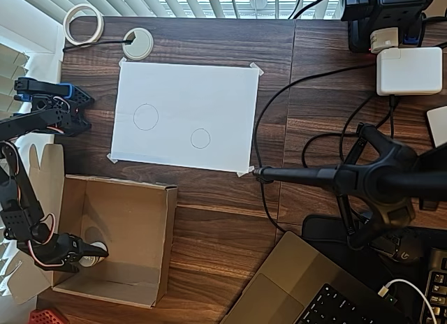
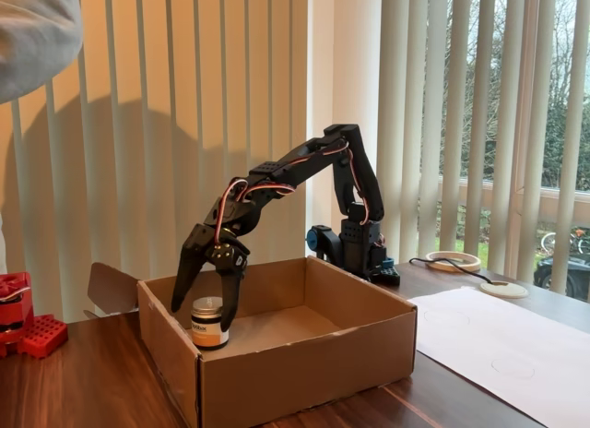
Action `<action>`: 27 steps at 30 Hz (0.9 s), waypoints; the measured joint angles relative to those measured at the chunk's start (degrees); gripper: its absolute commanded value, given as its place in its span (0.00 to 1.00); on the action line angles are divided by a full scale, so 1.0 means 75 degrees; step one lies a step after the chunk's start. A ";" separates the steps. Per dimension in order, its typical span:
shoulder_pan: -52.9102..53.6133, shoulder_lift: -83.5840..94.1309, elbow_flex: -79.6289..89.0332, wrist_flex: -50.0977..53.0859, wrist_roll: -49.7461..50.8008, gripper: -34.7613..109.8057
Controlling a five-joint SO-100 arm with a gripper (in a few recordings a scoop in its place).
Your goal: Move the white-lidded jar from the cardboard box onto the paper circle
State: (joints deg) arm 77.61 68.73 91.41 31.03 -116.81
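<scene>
The white-lidded jar (image 2: pixel 209 323) is small, squat and round, with a flat pale grey lid, a dark band just under the lid, and a side that reads white above and orange-brown below, carrying a small dark print too fine to read. It stands upright on the floor of the cardboard box (image 2: pixel 304 368), in the corner nearest the left wall as the fixed view shows it; in the overhead view the jar (image 1: pixel 93 254) peeks out pale at the box's left side, largely covered by the arm. The gripper (image 2: pixel 206 303) points down over it, its black jaws released and spread, one finger on each side of the jar, close beside it without clearly pressing on it. The box is plain brown corrugated card with flaps folded outward, sitting on the dark wooden surface (image 1: pixel 223 219). The paper circle (image 1: pixel 200 138), a thin pencil outline, lies on a white sheet (image 1: pixel 209 93) taped at its corners, well apart from the box, with a larger pencil circle (image 1: pixel 145 117) to its left in the overhead view.
</scene>
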 measured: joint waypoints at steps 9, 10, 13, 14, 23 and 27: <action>-0.0012 -0.0176 0.0000 -0.0012 0.0000 0.54; -0.0012 -0.0187 0.0012 -0.0012 -0.0035 0.54; -0.0023 -0.0234 0.0070 -0.0012 -0.0105 0.54; -0.0023 -0.0281 0.0094 -0.0012 -0.0094 0.53; -0.0129 -0.0328 0.0434 -0.0035 -0.0059 0.52; -0.0164 -0.0328 0.0434 -0.0035 -0.0059 0.51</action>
State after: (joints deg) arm 76.38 66.27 94.66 30.76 -117.25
